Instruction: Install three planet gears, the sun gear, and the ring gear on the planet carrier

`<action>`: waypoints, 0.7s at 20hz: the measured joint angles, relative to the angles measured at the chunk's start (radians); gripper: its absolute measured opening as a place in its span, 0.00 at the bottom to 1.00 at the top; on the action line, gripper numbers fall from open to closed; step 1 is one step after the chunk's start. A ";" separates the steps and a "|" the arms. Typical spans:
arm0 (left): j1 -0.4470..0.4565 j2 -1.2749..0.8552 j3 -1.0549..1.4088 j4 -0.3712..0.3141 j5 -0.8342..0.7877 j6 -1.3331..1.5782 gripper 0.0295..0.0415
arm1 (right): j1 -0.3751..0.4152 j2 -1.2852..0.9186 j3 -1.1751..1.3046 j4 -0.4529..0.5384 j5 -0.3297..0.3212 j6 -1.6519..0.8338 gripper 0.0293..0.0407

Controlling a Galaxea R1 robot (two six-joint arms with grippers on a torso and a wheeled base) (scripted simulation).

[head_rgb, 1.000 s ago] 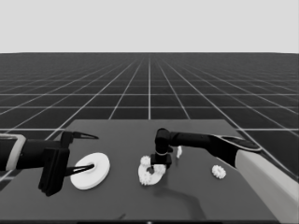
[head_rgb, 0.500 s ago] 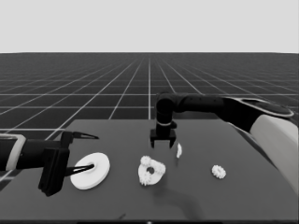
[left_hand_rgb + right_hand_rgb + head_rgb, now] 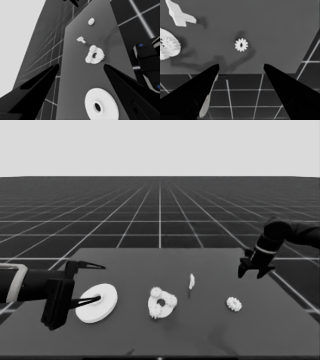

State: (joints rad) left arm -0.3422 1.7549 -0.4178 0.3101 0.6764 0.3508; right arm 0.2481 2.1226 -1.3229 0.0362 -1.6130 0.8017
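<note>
The smaller round part [image 3: 161,303] lies on the bench [image 3: 210,335] just below the middle of the head view, with small toothed gears [image 3: 156,293] sitting on its face around the dark centre hole — three can be made out in the left wrist view, where the same part [image 3: 94,55] shows with its gears [image 3: 92,48] clustered on the rim. The larger round part [image 3: 97,302] lies flat to the left of it, apart from it, its centre hole visible. The left pincer [image 3: 85,284] stands parked over that larger part at the left side of the frame, its two long fingers spread wide, one above the disc and one across its hole; nothing is gripped. In the left wrist view the larger round part [image 3: 101,107] lies between and below the two dark wedges.

A thin white piece [image 3: 191,281] stands on the bench right of centre, just up and to the right of the smaller round part. One loose gear [image 3: 233,304] lies alone further right, well apart from the rest; the right wrist view shows it [image 3: 241,45] flat on the bench near the edge, beside the thin white piece [image 3: 180,15] at the upper left of that frame.

The right pincer [image 3: 255,271] hangs at the right side of the head view — above the bench's far right corner, fingers pointing down and parted, holding nothing. In its own wrist view the two wedges stand wide apart.
</note>
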 joint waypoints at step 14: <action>0.000 0.000 0.000 0.000 0.000 0.000 0.75 | -0.434 0.083 -0.160 -0.297 0.320 -0.045 0.14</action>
State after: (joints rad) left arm -0.3422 1.7549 -0.4178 0.3101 0.6764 0.3508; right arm -0.1858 2.2054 -1.4826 -0.2606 -1.2932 0.7565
